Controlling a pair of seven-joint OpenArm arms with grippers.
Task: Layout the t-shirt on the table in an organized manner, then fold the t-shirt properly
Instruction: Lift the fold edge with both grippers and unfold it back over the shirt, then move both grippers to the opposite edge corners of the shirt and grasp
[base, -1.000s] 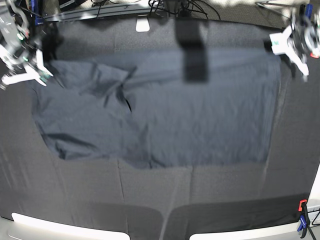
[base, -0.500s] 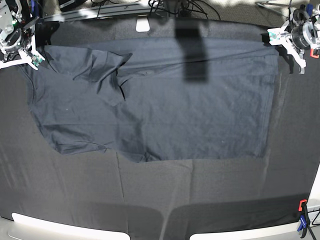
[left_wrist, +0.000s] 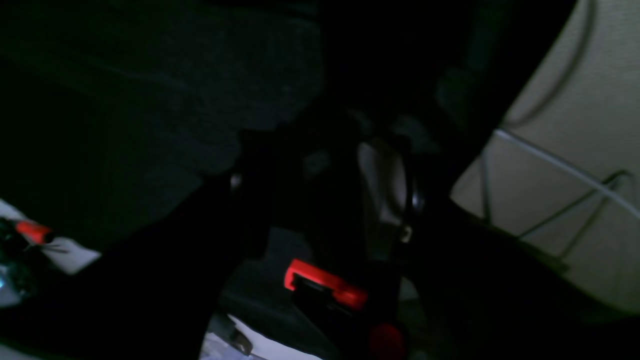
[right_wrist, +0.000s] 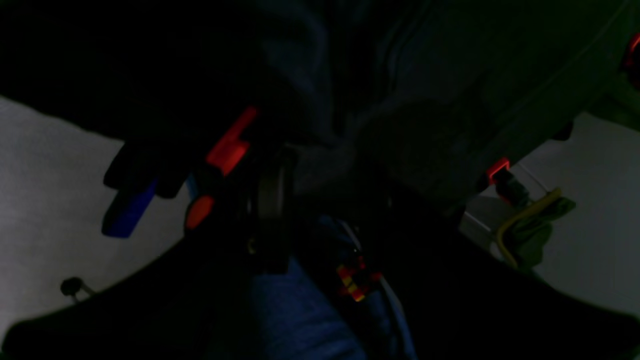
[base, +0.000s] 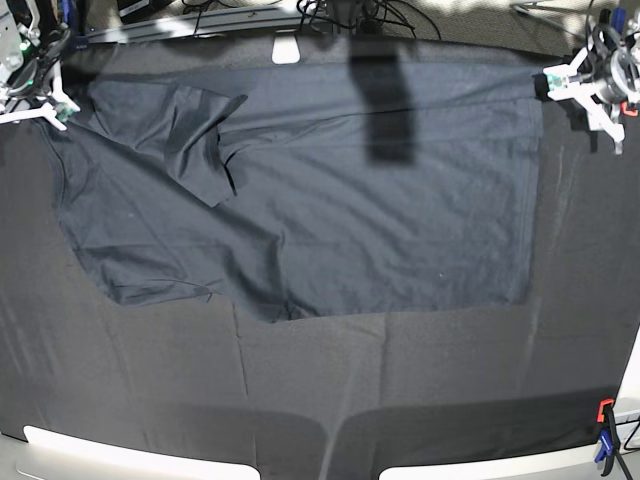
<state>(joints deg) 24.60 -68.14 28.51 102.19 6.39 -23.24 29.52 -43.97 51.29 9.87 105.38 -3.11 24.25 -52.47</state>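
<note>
Wide black cloth-covered counter (base: 300, 400): fills the base view, pale corners at the near edge, orange-and-blue clamp (base: 605, 432) at the near right.

Large dark charcoal-grey short-sleeved t-shirt (base: 330, 230): spread mostly flat across the far half of the counter, running left to right. Straight edge on the right; far left part has a sleeve folded over onto the body; near left edge curved and rumpled. A dark rectangular shadow falls on the far middle of the fabric.

White left hand (base: 590, 85): far right corner, just beside the shirt's far right corner. Its jaws are apart. Cannot tell whether they are moving, nor whether cloth is pinched.

White right hand (base: 40, 95): far left, at the shirt's far left edge. Jaws likewise apart, any motion not discernible.

Both wrist views: very dark, little readable.
</note>
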